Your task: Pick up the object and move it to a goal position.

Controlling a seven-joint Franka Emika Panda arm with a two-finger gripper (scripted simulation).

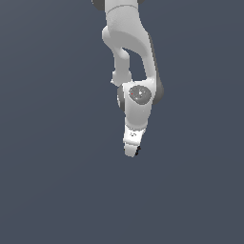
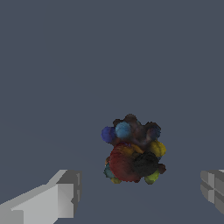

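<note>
The gripper is spread open: in the wrist view its two pale grey fingers stand wide apart, one on either side of the clump, and neither touches it. In the exterior view the gripper points down at the end of the white arm, which comes in from the upper edge and bends at a grey-capped joint above the wrist. Arm and gripper are set against a plain slate-grey floor that fills both pictures. The clump lies on that floor, in the gap between the fingers and a little beyond their tips as the wrist camera sees it. It is dark, lumpy and roughly round, with a large red patch, blue knobs on one side, and yellow and green knobs round its edge. In the exterior view the clump cannot be made out; only a small dark speck shows at the gripper's tip, and what it is cannot be told.
</note>
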